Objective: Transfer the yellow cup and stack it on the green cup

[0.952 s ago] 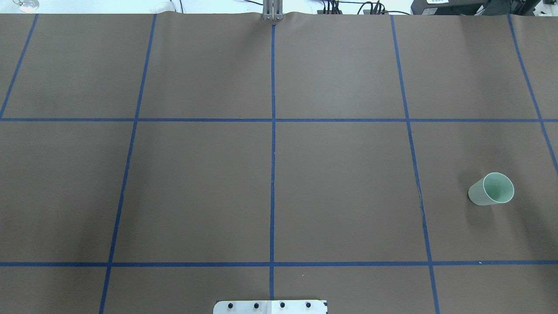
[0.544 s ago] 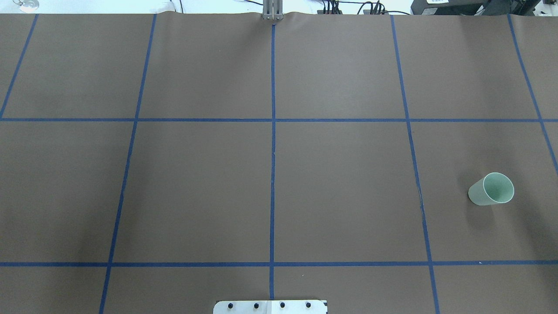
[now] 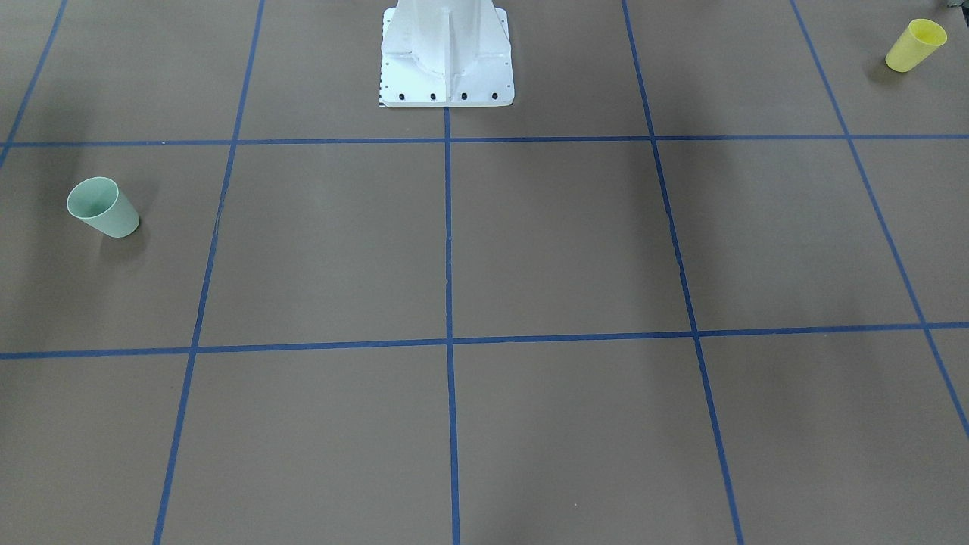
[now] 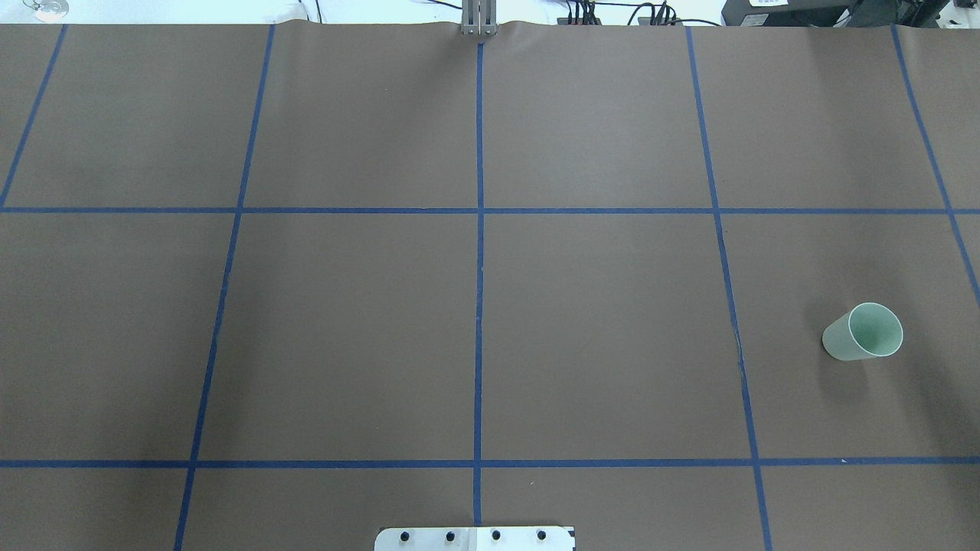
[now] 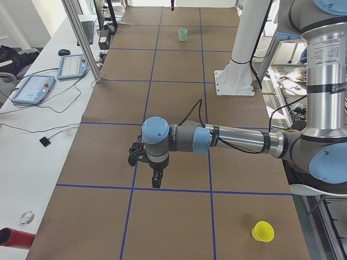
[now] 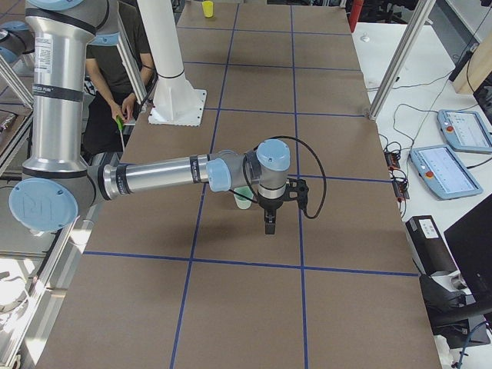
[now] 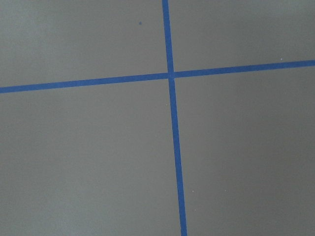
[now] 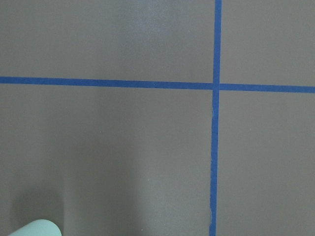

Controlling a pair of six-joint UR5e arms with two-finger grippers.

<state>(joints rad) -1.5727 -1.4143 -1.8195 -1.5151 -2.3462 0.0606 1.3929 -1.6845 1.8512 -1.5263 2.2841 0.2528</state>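
Note:
The yellow cup [image 3: 914,45] stands upright near the table corner on the robot's left; it also shows in the exterior left view [image 5: 263,231] and the exterior right view [image 6: 207,8]. It is out of the overhead view. The green cup [image 4: 863,331] stands upright on the robot's right side, also in the front-facing view [image 3: 102,207]. My left gripper [image 5: 156,181] hangs above a tape crossing, well away from the yellow cup. My right gripper [image 6: 268,225] hangs close beside the green cup [image 6: 243,197], whose base shows in the right wrist view [image 8: 34,228]. I cannot tell whether either gripper is open or shut.
The brown table cover is marked with blue tape lines [image 4: 478,268]. The white robot pedestal [image 3: 447,60] stands at the near edge. A person [image 6: 123,84] stands behind the pedestal. Tablets [image 5: 35,86] and cables lie on the side table.

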